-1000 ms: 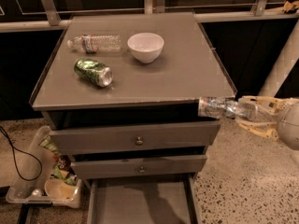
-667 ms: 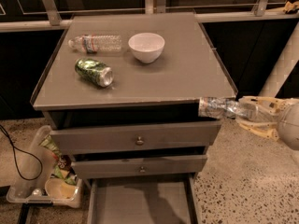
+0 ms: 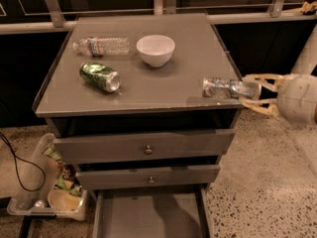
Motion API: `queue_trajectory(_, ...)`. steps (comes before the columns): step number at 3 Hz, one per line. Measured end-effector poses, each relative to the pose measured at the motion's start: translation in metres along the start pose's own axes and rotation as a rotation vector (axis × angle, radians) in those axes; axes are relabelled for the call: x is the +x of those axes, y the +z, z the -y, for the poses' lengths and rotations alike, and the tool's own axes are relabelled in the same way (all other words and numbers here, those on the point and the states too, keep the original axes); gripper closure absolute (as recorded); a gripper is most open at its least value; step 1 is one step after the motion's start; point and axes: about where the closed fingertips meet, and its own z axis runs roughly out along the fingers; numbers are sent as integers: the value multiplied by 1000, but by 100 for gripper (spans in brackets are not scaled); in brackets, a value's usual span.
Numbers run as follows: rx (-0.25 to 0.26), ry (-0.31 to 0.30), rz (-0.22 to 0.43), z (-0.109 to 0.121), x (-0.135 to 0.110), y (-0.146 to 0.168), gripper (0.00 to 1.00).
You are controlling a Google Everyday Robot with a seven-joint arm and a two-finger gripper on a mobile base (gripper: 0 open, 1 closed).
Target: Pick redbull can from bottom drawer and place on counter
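The redbull can, slim and silver with blue patches, lies sideways in my gripper. The gripper reaches in from the right and is shut on the can's right end. The can hangs just above the right front corner of the counter; I cannot tell whether it touches the top. The bottom drawer is pulled open at the bottom of the view, and its grey floor shows nothing in it.
On the counter are a green can on its side, a clear plastic bottle and a white bowl. The two upper drawers are shut. A plastic bin with clutter and a cable sit on the floor at left.
My gripper has lifted the can from in front of the counter's front edge to just above the counter's right front corner.
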Motion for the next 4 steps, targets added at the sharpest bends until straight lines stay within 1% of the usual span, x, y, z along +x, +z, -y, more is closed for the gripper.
queue_trajectory(1, -16, 55, 52, 31, 6, 46, 100)
queue_trajectory(2, -49, 153, 114, 36, 9, 92, 100)
queue_trajectory(3, -89, 223, 157, 31, 8, 126, 100)
queue_trajectory(4, -95, 228, 163, 30, 6, 130, 82)
